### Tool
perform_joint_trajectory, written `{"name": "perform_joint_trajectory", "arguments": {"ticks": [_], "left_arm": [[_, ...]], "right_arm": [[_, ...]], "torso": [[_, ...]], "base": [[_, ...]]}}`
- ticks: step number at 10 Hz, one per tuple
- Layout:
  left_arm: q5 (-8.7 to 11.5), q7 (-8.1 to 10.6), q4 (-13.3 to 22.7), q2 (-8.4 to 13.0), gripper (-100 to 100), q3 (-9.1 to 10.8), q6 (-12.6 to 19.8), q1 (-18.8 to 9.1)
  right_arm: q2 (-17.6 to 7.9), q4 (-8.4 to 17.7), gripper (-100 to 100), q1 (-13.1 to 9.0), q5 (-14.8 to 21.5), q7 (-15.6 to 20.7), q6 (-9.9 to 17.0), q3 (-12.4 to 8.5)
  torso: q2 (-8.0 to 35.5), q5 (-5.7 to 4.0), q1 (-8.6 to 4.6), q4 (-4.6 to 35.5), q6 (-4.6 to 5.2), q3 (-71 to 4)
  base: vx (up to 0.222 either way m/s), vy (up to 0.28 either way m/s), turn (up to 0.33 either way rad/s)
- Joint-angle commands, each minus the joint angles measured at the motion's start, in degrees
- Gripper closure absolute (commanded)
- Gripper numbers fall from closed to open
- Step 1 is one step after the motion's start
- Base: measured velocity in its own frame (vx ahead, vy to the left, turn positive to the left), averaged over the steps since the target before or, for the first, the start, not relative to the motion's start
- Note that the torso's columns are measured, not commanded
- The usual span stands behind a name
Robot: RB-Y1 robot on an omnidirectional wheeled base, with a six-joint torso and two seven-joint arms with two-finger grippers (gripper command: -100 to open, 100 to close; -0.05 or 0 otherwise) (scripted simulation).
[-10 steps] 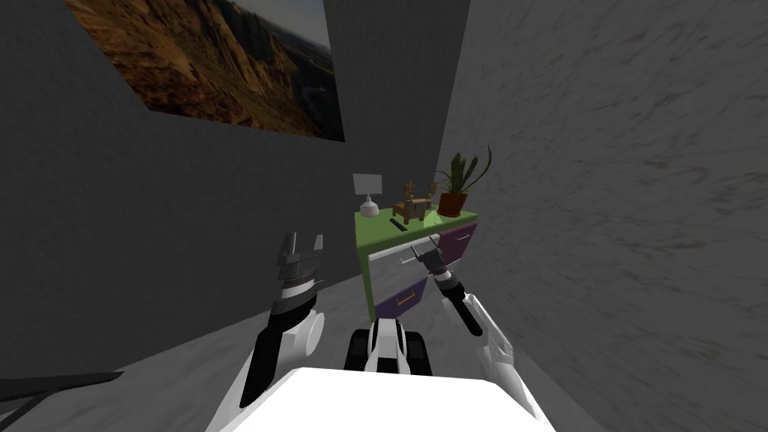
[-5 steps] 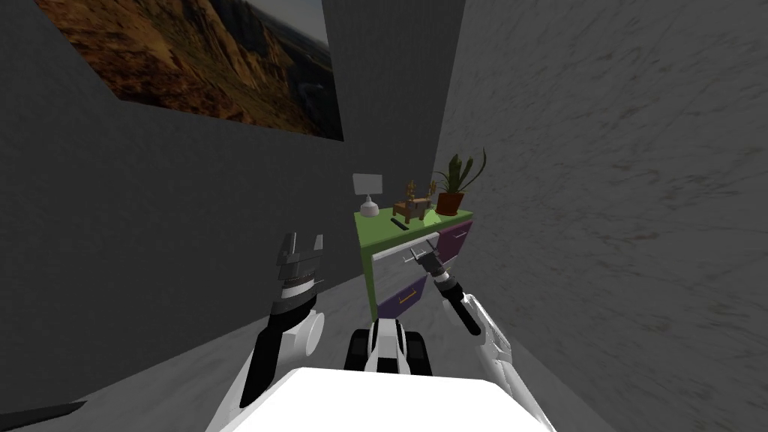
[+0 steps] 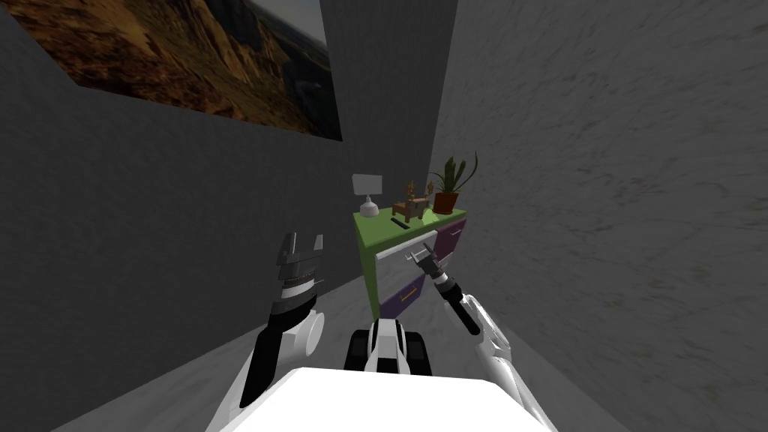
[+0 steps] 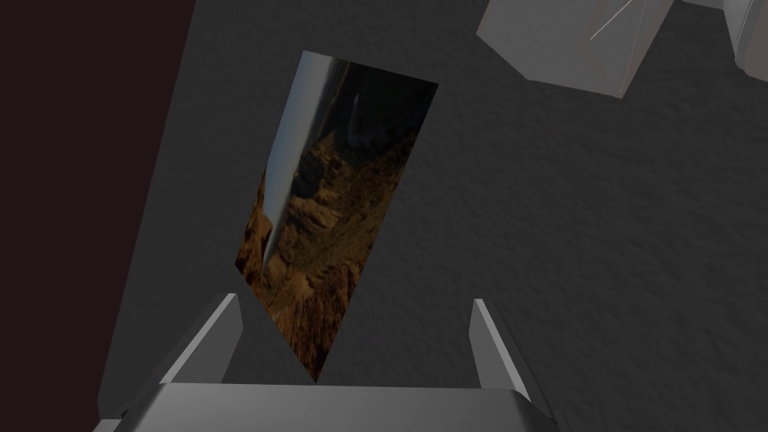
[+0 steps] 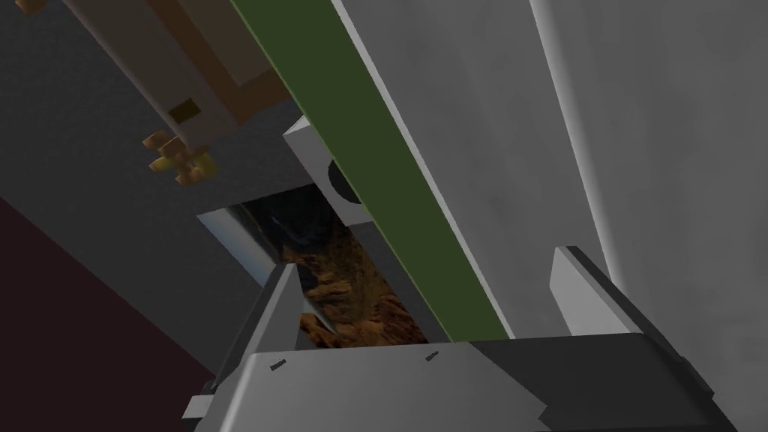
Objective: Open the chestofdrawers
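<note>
A green-topped chest of drawers (image 3: 379,226) stands in the corner of a narrow grey room, its back to the dark wall with the painting, with the robot's base facing its drawer fronts. The right gripper (image 3: 418,259) reaches forward and rests at the upper white drawer front (image 3: 396,268), level with a thin silver handle (image 3: 411,256). Its jaws are apart, and the head view is too small to show whether a finger touches the bar. Seen from the right wrist, the right gripper (image 5: 426,261) has both blades spread wide, and the chest's green edge (image 5: 375,172) runs slantwise between them with a pale grey panel (image 5: 465,112) beside it; nothing is clamped. Purple drawer fronts sit below (image 3: 405,294) and to the far side (image 3: 452,232) of the white one. How far the white drawer stands out of the frame cannot be told. On the top are a small white lamp (image 3: 367,196), a dark flat bar-shaped item (image 3: 400,223), a little wooden chair-like ornament (image 3: 412,208) and a potted plant (image 3: 448,187) in a reddish pot. The left gripper (image 3: 304,240) is held upright, well apart from the chest and near the dark wall that carries a large landscape painting (image 3: 187,60). In the left wrist view the left gripper (image 4: 354,301) also has its jaws apart, holding nothing.
</note>
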Motion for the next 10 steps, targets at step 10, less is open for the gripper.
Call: {"name": "perform_joint_trajectory", "arguments": {"ticks": [10], "left_arm": [[0.0, 0.00, 0.0, 0.0, 0, 0.00, 0.0, 0.0]], "right_arm": [[-3.4, 9.9, -100, -1.9, 8.0, 14.8, -2.6, -1.1]], "torso": [[-0.4, -0.26, 0.11, -0.6, -0.17, -0.2]], "base": [[-0.014, 0.061, -0.075]]}}
